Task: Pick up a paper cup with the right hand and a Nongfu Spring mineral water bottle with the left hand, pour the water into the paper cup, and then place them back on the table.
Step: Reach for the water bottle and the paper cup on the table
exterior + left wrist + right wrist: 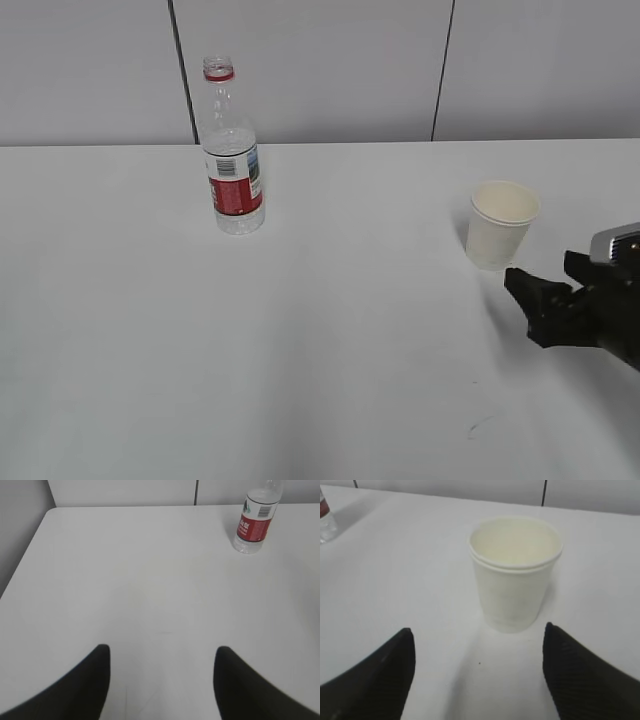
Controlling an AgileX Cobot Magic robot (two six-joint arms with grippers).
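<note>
The white surface (320,350) fills nearly the whole exterior view, bare apart from a small dark scuff mark (480,425) near its front right. The right hand (590,310) comes in from the right edge, a black arm with a grey-silver block at its wrist, and its end effector (545,275) sits just in front of the paper cup, not touching it; in the right wrist view the two black fingers (375,680) stand wide apart with nothing between them, so it is released. The left end effector (160,680) appears only in the left wrist view, its fingers likewise spread and empty over bare surface, well apart from the bottle. The Nongfu Spring mineral water bottle (232,150) stands upright and capless left of centre on the surface, red neck ring on top and the red-and-white label around its lower body. The paper cup (500,224) stands upright on the right side, mouth open, well apart from the bottle; its inside looks empty
</note>
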